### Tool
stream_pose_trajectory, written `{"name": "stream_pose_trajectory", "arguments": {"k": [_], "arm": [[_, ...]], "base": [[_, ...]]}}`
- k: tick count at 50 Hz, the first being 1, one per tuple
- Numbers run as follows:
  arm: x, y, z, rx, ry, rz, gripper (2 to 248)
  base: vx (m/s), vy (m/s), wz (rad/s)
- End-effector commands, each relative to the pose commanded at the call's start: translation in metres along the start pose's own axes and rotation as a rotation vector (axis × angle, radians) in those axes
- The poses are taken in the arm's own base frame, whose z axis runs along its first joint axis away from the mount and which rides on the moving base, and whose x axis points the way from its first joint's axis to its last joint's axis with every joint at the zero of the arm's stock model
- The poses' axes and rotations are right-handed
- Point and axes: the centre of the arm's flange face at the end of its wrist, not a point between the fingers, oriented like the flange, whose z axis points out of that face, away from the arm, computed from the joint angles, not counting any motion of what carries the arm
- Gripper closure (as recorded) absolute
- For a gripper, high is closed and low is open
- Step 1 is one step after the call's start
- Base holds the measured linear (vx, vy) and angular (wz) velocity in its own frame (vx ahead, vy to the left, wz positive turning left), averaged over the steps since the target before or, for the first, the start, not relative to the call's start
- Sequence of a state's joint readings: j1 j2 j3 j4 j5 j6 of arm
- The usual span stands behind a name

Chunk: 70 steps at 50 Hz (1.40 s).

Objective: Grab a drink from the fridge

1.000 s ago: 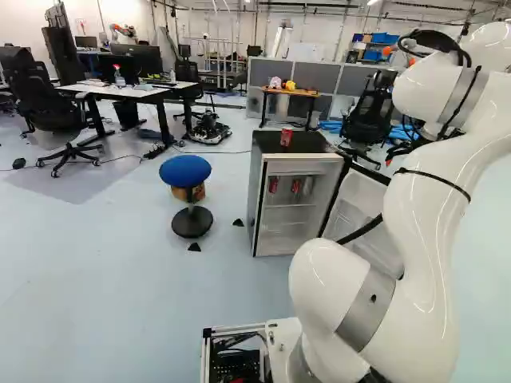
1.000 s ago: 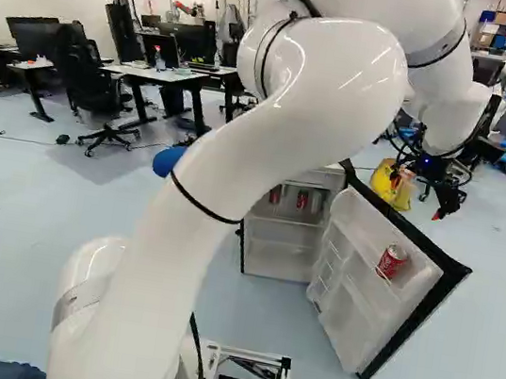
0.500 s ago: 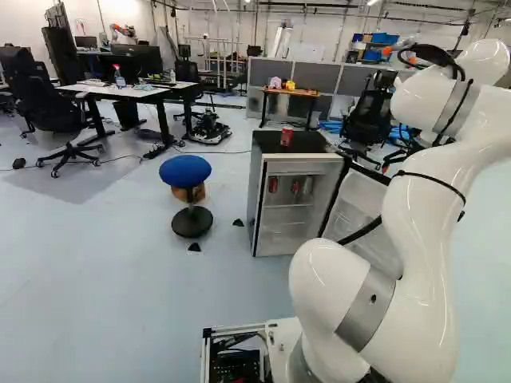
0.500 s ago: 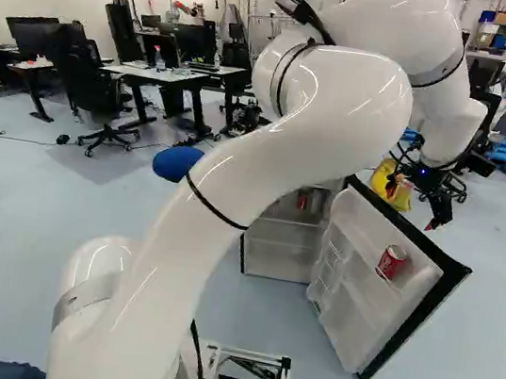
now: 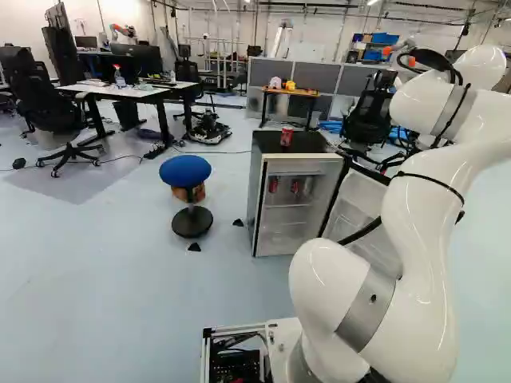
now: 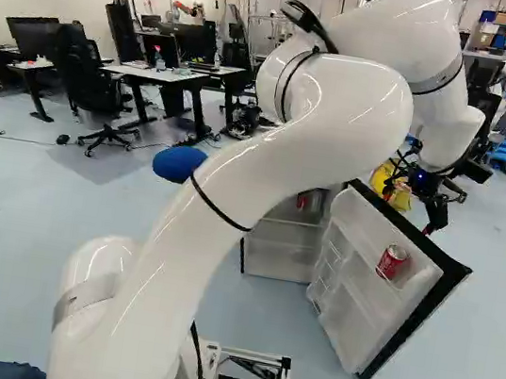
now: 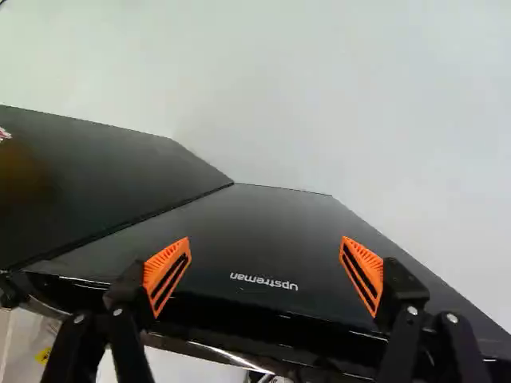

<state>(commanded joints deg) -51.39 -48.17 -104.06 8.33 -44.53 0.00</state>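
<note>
Pale blue floor [image 5: 96, 263] runs across the left base view, and there's the open black-topped fridge [image 5: 307, 166], one red can [image 5: 286, 137] on top, smaller-looking red cans [image 5: 273, 184] inside. Over to the right base view, which alone shows a red-and-white can [image 6: 393, 262] on the white-lined door [image 6: 358, 248], and the black two-fingered gripper [image 6: 434, 217] near its upper edge. Wrist view: gripper [image 7: 265, 271] spread wide, orange pads [image 7: 166, 273] well apart, white lettering [image 7: 263, 282] on glossy black panel [image 7: 279, 223].

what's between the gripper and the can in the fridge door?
Right base view: the open door's black edge, then a bit of its white lining, lie between gripper and can. How far apart in depth, I can't tell.
</note>
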Motion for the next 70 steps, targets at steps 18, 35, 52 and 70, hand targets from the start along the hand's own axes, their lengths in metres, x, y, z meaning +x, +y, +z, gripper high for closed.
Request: {"name": "stream_pose_trajectory", "arguments": {"k": [18, 35, 52, 70], "arm": [[-0.009, 0.003, -0.002, -0.002, -0.032, 0.005, 3], [-0.018, 0.007, -0.004, -0.004, -0.061, 0.010, 3], [-0.027, 0.010, -0.006, -0.005, -0.091, 0.015, 3], [-0.042, 0.009, -0.009, -0.007, -0.126, 0.015, 3]], "base": [[0.000, 0.000, 0.000], [0.000, 0.000, 0.000], [0.000, 0.000, 0.000], [0.000, 0.000, 0.000]]}}
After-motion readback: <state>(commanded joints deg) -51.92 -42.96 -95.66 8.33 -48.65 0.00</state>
